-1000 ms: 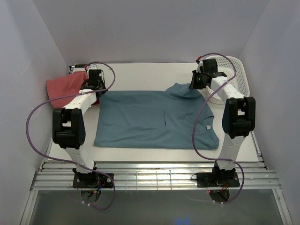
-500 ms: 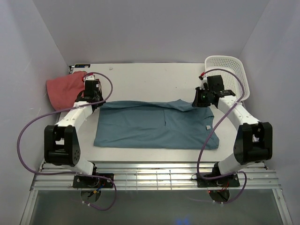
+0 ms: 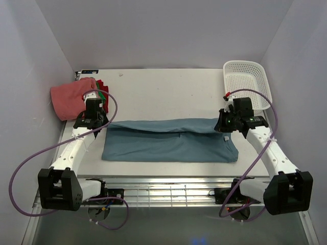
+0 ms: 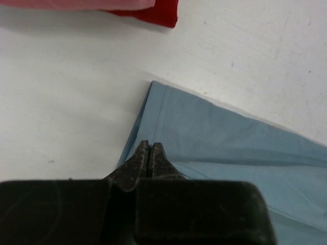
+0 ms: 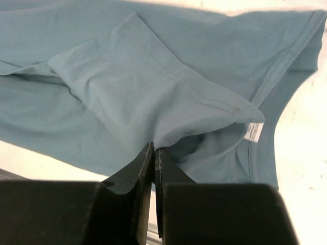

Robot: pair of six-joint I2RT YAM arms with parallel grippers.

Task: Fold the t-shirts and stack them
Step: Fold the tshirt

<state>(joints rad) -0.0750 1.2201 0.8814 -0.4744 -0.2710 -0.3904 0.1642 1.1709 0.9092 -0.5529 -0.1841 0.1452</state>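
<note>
The teal-blue t-shirt [image 3: 168, 145] lies in the middle of the table [image 3: 163, 84], long from left to right. Its far part is turned over toward the near edge, so a narrow band of cloth is held up above the lower layer between the two grippers.

The left gripper [image 3: 93, 122] is at the far left end of this band. In the left wrist view its fingers [image 4: 140, 161] are pressed together, with no gap, on the left edge of the shirt [image 4: 230, 148], just below the corner of the hem.

The right gripper [image 3: 223, 125] is at the far right end. In the right wrist view its fingers [image 5: 145, 168] are clamped on a raised fold of the shirt [image 5: 153, 92], and the cloth rises from them in a ridge. A white label [image 5: 254, 131] shows just beside this fold.

At the far left corner of the table is the folded salmon-pink t-shirt [image 3: 71, 97]. The red t-shirt [image 3: 100, 83] and a thin strip of the green t-shirt [image 3: 104, 94] show at its right side, near the left gripper. The white mesh basket [image 3: 245, 79] stands at the far right corner, apart from the shirt.
</note>
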